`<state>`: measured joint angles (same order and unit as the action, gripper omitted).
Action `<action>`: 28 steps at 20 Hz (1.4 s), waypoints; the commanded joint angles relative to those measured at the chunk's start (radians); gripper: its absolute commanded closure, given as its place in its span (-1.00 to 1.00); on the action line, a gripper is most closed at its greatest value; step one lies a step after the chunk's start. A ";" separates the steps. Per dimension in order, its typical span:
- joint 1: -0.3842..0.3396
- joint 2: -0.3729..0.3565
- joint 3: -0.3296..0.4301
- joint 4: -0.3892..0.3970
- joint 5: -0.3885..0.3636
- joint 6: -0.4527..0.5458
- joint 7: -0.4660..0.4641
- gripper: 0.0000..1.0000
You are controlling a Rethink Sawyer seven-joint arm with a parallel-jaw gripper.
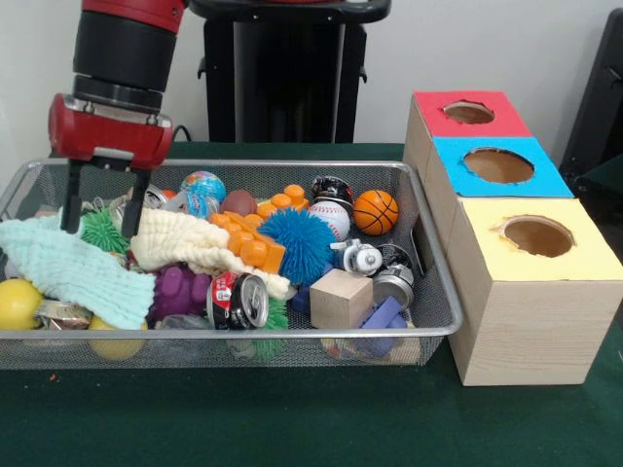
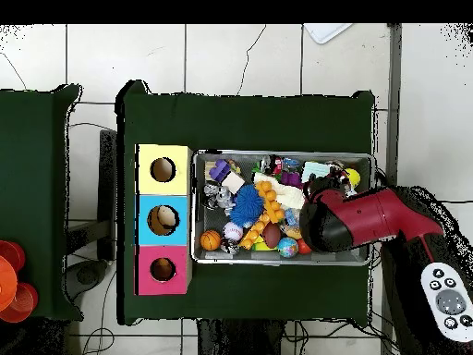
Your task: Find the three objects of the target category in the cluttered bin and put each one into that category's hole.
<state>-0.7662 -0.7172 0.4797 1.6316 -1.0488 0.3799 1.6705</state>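
A wire mesh bin (image 1: 428,255) holds a jumble of toys. My gripper (image 1: 102,226) hangs at the bin's left end, open, its black fingers (image 1: 70,206) straddling a green spiky ball (image 1: 99,232) beside a mint cloth (image 1: 68,268). Nothing is held. Also in the bin are a basketball (image 1: 375,211), a baseball (image 1: 331,217), a globe ball (image 1: 202,185), a blue spiky ball (image 1: 295,243), a soda can (image 1: 239,300) and a wooden cube (image 1: 341,298). Right of the bin stands a box with a red hole (image 1: 468,112), a blue hole (image 1: 498,165) and a yellow hole (image 1: 537,235). Overhead, the arm (image 2: 360,222) covers the gripper.
Orange bricks (image 1: 255,238), a cream cloth (image 1: 190,243), a purple toy (image 1: 180,290) and a yellow ball (image 1: 18,302) crowd the bin. In the overhead view the box (image 2: 146,219) sits left of the bin (image 2: 282,262). Red cups (image 2: 11,277) stand far left and the arm's button panel is at the right.
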 commanded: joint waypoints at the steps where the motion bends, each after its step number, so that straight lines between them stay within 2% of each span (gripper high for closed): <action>1: -0.048 0.093 0.077 -0.068 -0.105 -0.007 -0.293 -1.00; 5: -0.056 0.120 0.081 -0.092 -0.103 0.022 -0.304 -1.00; 10: -0.054 0.144 0.060 -0.094 -0.041 0.115 -0.285 -1.00; 16: -0.058 0.151 0.054 -0.100 -0.028 0.140 -0.298 -1.00; 21: -0.092 0.204 0.063 -0.100 0.040 0.209 -0.310 -1.00; 24: -0.100 0.218 0.057 -0.103 0.044 0.218 -0.312 -1.00; 28: -0.100 0.221 0.044 -0.112 0.012 0.214 -0.324 -1.00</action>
<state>-0.8492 -0.5509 0.4890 1.5683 -1.0318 0.4678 1.6703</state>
